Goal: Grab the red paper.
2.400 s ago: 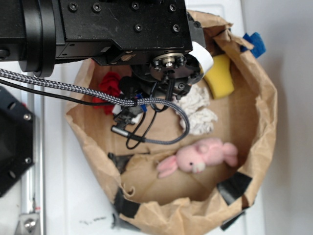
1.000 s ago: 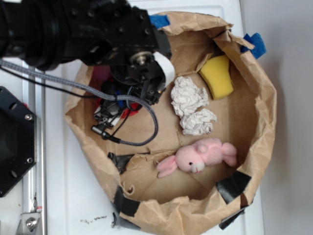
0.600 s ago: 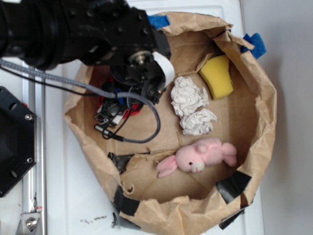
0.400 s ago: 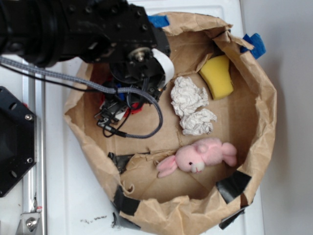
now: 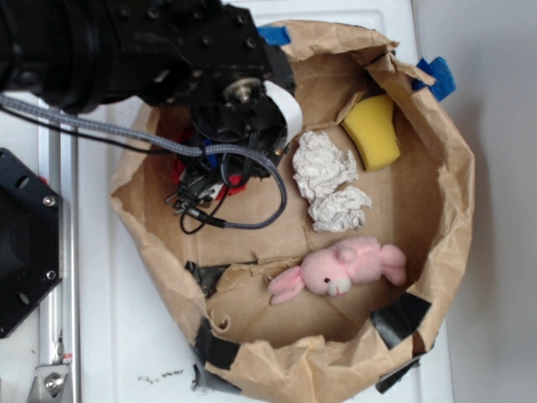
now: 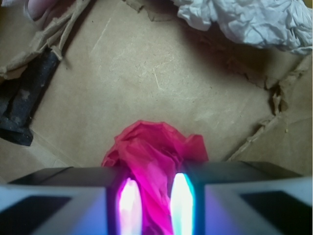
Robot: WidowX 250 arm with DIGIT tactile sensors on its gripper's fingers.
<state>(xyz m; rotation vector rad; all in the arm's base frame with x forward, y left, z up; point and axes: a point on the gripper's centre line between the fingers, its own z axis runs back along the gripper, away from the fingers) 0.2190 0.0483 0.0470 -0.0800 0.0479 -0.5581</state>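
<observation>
The red paper [image 6: 154,147] is a crumpled magenta-red wad on the brown paper floor, and in the wrist view it is pinched between my two glowing pads [image 6: 129,200]. My gripper [image 6: 155,196] is shut on it. In the exterior view the black arm covers most of the wad. Only red scraps of the red paper [image 5: 237,186] show beside my gripper [image 5: 195,191], at the left of the brown bag [image 5: 457,193].
Two white crumpled wads [image 5: 323,164] [image 5: 340,210] lie right of my arm. A yellow sponge [image 5: 375,130] leans on the bag's far wall, and a pink plush bunny [image 5: 344,267] lies near the front. Black tape [image 6: 24,98] patches the floor at left.
The arm swung left from above the white wads to the red paper and lowered onto it. Over the last second the fingers closed on the wad and the cable loop shifted right.
</observation>
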